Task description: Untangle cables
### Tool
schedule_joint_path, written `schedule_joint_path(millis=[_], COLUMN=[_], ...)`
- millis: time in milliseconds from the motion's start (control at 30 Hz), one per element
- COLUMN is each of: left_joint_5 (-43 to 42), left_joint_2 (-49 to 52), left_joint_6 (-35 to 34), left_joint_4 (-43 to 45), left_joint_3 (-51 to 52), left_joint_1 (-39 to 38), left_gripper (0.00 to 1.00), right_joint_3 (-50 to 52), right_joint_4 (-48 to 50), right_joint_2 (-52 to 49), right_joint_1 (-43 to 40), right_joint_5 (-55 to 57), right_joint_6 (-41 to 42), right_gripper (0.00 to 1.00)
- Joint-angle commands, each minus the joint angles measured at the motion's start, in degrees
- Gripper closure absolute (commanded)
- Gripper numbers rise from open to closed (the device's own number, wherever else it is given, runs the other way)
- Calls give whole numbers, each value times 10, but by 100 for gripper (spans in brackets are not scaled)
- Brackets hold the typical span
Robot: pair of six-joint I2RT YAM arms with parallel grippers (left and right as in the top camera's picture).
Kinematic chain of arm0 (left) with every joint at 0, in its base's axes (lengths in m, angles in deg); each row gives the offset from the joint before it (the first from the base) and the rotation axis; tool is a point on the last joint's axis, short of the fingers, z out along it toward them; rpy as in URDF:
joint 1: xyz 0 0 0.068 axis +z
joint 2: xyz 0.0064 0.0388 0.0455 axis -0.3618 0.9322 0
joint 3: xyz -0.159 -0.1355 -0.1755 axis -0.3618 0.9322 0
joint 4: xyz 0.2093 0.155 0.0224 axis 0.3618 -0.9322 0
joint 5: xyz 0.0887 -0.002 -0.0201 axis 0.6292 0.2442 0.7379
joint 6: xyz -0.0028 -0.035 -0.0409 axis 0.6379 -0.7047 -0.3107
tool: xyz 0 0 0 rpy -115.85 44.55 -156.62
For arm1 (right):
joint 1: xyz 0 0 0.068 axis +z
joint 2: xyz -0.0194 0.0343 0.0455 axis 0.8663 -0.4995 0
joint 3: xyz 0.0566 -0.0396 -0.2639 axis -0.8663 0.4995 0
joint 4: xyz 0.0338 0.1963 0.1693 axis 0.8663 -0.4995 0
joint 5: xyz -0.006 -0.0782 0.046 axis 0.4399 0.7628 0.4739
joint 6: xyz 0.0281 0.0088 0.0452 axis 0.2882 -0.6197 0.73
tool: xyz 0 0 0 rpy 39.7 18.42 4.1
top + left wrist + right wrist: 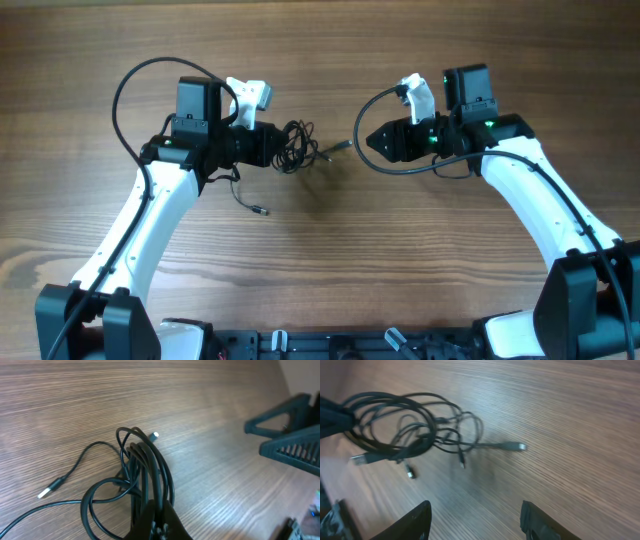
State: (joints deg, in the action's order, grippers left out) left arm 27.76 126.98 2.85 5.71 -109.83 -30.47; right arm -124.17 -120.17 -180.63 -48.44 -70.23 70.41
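The cables (295,145) are thin black cords bunched in loose loops above the wooden table, between the two arms. My left gripper (277,147) is shut on several strands of the bundle (145,470), which run between its fingertips (150,516). One cord trails left to a plug (46,492), and a small silvery tip (155,435) sticks out past the loops. Another plug end (340,147) sticks out in the air toward my right gripper (363,140). That gripper stands open and empty, its fingers (415,520) apart, short of the plug (517,446) and the loops (395,425).
A cord end (262,210) hangs loose near the left arm. Thick black arm cables arc behind each wrist (130,85). Bare wooden table (330,260) lies in front of both grippers.
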Motion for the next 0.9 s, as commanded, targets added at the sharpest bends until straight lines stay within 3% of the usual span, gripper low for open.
schedule_joint_path(millis=[0,100,233,333,400,500,600,800,867], left_joint_5=[-63,-122,-186,-175,-69,42,49,45,45], left_joint_2=[-8,14,105,175,217,227,214,161,130], left_joint_6=[44,41,-52,-133,-196,-200,-199,-192,-193], left_joint_4=[0,0,8,23,13,4,5,4,4], left_joint_3=[-5,-4,-4,-4,-4,-4,-6,-6,-6], left_joint_1=[0,0,0,4,9,18,45,73,71], left_gripper=[96,96,96,96,87,67,48,37,25], right_joint_3=[6,6,6,6,6,6,6,6,6], right_joint_4=[7,5,-3,-5,-5,-6,-6,-6,-6], right_joint_2=[-9,-9,-9,-9,-9,-9,-9,-9,-9], right_joint_1=[2,2,2,2,2,2,2,2,2], right_joint_5=[-32,-7,65,84,84,84,84,84,84], right_joint_6=[-33,-33,-13,-14,-14,-14,-14,-14,-14], right_gripper=[41,41,40,39,38,36,34,32,31])
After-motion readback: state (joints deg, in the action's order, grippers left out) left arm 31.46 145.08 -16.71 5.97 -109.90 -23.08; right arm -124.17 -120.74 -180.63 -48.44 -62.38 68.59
